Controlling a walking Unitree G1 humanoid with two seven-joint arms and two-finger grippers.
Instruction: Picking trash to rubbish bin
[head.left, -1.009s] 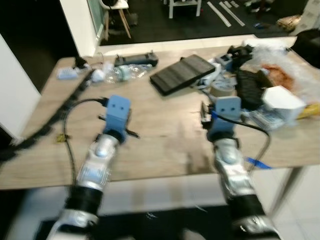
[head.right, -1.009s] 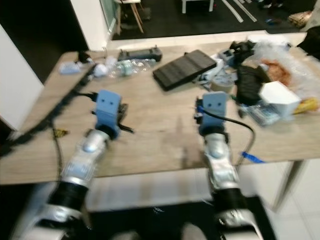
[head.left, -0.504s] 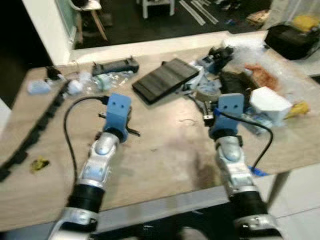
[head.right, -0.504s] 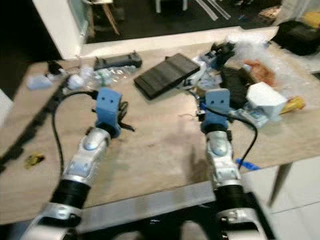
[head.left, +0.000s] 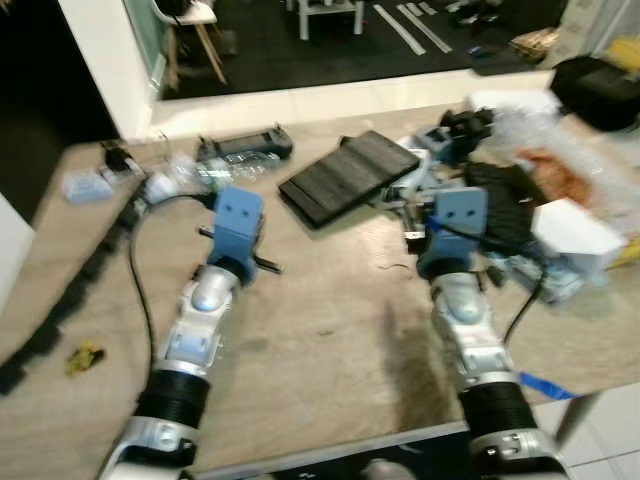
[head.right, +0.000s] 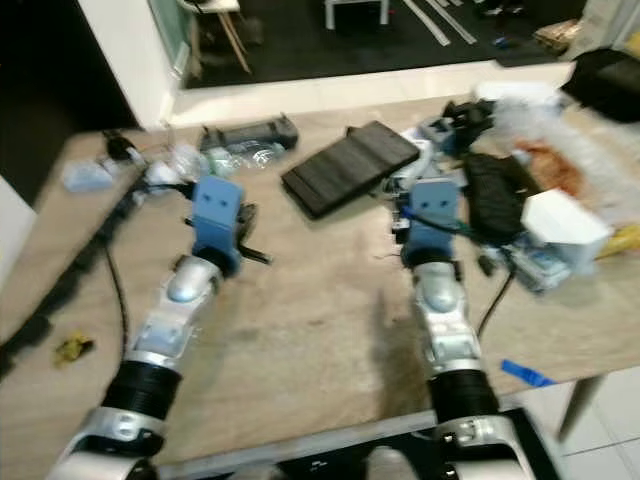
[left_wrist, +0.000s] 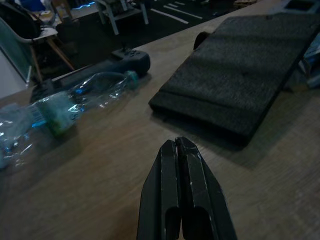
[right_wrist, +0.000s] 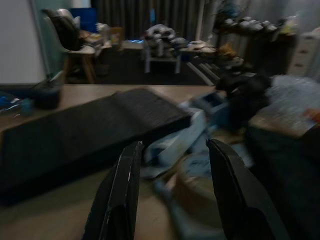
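Note:
A crushed clear plastic bottle lies at the back left of the wooden table. My left gripper is shut and empty, low over the wood, with the bottle ahead to one side and a black flat pad just beyond its tips. My right gripper is open with nothing between its fingers, facing the pad and a tape roll. In the eye views, blue wrist housings hide both sets of fingers.
A heap of clutter fills the table's right side: a black bag, a white box and clear wrap. A black chain-like cable runs along the left, near a yellow scrap. A black device lies behind the bottle.
The camera has shifted, so the table sits differently in view. Both arms have moved level over the table, and nothing on it has moved.

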